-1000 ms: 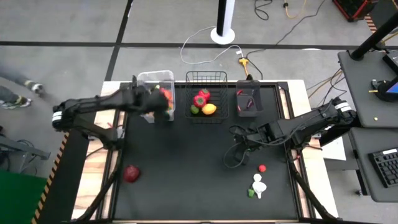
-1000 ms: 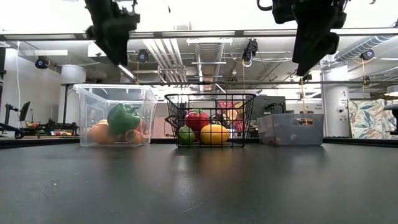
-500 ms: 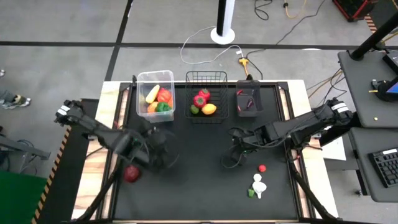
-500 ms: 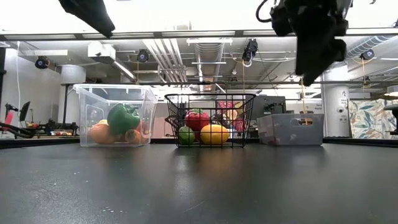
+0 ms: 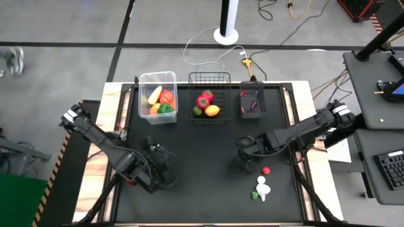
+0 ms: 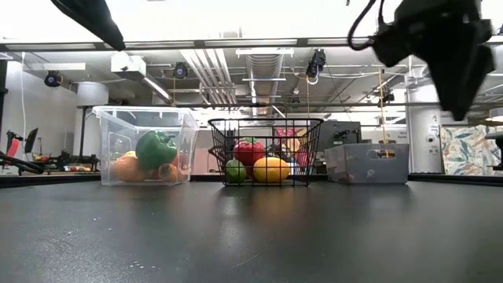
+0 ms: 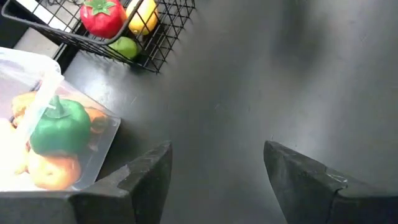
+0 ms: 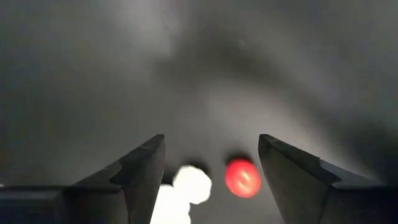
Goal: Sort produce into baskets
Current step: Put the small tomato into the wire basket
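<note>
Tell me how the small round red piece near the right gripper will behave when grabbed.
The small round red toy fruit looks ball-shaped and smooth, so it will probably roll on the black table if nudged. It seems small and light, likely squirting sideways unless the right gripper, fingers open, centres on it.

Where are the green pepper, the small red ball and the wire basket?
green pepper [image 7: 61, 126], left wrist view, its rounded body.
small red ball [image 8: 242, 177], right wrist view, its middle.
wire basket [image 6: 265, 122], low view, its top rim.

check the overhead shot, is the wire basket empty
No, the black wire basket holds a red pepper, a yellow fruit and a green piece.
</note>
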